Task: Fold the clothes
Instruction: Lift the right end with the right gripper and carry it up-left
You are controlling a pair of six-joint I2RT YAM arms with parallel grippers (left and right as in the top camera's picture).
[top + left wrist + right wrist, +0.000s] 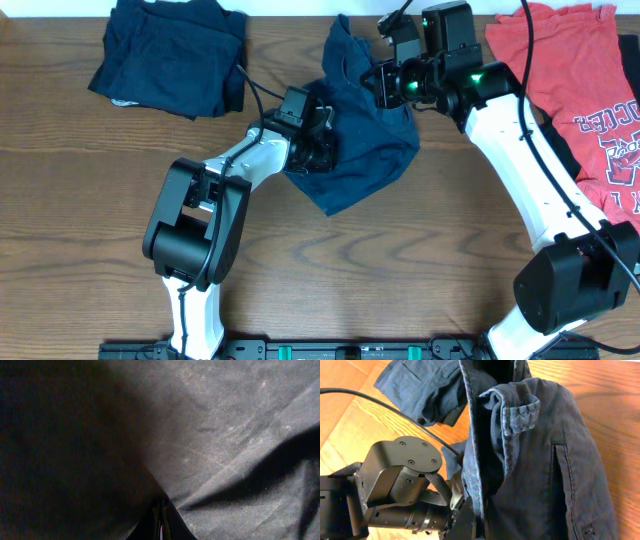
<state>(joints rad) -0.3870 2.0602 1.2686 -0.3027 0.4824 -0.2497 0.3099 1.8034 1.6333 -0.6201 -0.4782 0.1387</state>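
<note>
Overhead looks straight down on the desk (80, 200). Left wrist sits pressed against the navy garment (360, 150). Right wrist looks down from close above it. All three views share the garment.

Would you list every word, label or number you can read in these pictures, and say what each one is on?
"OCCER": white letters on the red shirt, upside down in the overhead view, first letter apparently cut off by the frame edge; a tentative reading.
Crest and the letters beside it on that shirt: too small to read.
Dark garment and folded pile: no text visible in any view.
</note>
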